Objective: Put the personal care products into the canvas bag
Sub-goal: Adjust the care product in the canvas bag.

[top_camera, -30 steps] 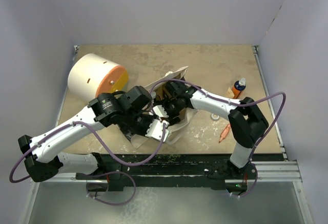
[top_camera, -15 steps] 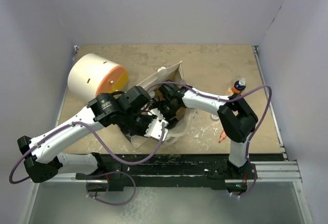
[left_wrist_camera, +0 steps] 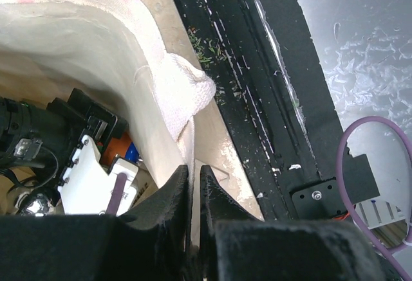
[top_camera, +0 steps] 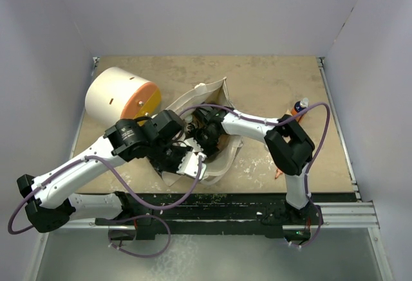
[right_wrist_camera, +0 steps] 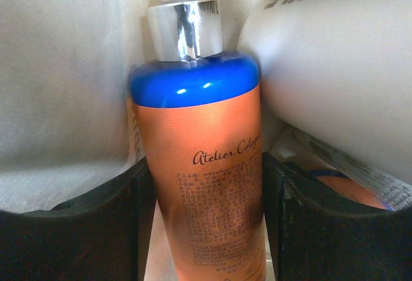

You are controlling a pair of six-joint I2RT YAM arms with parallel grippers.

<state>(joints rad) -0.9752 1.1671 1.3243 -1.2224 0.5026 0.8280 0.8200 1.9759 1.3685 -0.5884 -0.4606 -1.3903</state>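
Note:
The cream canvas bag [top_camera: 217, 92] lies open at the table's middle, and my left gripper [top_camera: 185, 160] is shut on its near rim. In the left wrist view the cloth of the canvas bag [left_wrist_camera: 96, 69] runs up between the black fingertips of the left gripper [left_wrist_camera: 192, 173]. My right gripper [top_camera: 205, 133] reaches inside the bag. Its fingers [right_wrist_camera: 96, 229] press both sides of an orange bottle [right_wrist_camera: 206, 165] with a blue shoulder and a silver collar. A white bottle [right_wrist_camera: 335, 69] lies against it inside the bag. The orange bottle [left_wrist_camera: 117, 147] also shows past the cloth.
A big white drum [top_camera: 119, 98] with an orange end lies at the back left. Another orange bottle [top_camera: 298, 107] stands at the right, partly behind the right arm. A slim orange tapered item [top_camera: 281, 167] lies near the front right edge. The black rail [left_wrist_camera: 257, 88] borders the table's near edge.
The right arm's elbow has swung left and the gripper sits deeper in the bag, its jaws narrower than before. The left gripper keeps hold of the bag rim.

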